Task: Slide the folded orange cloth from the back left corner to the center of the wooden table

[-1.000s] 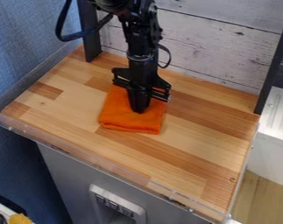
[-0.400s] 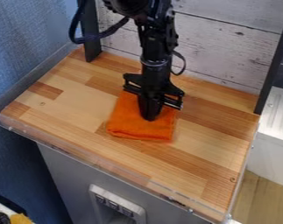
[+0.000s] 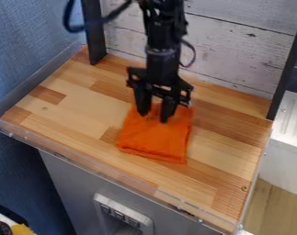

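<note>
The black gripper hangs over the upper part of an orange cloth, its two fingers spread apart with orange fabric visible between and below them. Whether the fingertips touch the cloth I cannot tell. The cloth lies folded and roughly square near the middle of the wooden table, most of it in front of the gripper.
The wooden tabletop has a clear plastic rim along its front. Behind it stands a whitish plank wall between dark posts. A blue wall is at the left, and a white unit at the right.
The cloth has slid right and toward the front, turning slightly. The gripper moved with it to the right, then rose a little and back, and its fingers have opened.
</note>
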`<action>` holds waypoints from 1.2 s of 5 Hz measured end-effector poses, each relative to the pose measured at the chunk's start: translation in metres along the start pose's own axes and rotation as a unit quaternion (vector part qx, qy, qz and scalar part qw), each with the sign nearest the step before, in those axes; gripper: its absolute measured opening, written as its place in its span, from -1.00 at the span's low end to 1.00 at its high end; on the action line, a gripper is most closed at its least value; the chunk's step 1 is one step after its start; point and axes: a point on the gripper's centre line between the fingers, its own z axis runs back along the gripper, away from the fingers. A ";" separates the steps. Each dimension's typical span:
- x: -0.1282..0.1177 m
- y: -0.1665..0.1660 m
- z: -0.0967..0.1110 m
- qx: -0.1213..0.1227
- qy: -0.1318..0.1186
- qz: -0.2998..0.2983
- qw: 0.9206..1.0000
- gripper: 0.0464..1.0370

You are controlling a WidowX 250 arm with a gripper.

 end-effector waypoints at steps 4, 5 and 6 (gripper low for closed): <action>-0.019 0.052 0.069 -0.004 -0.034 0.018 0.999 0.92; -0.020 0.063 0.076 -0.005 -0.035 0.023 0.999 0.92; -0.019 0.076 0.085 0.000 -0.042 0.023 0.999 0.92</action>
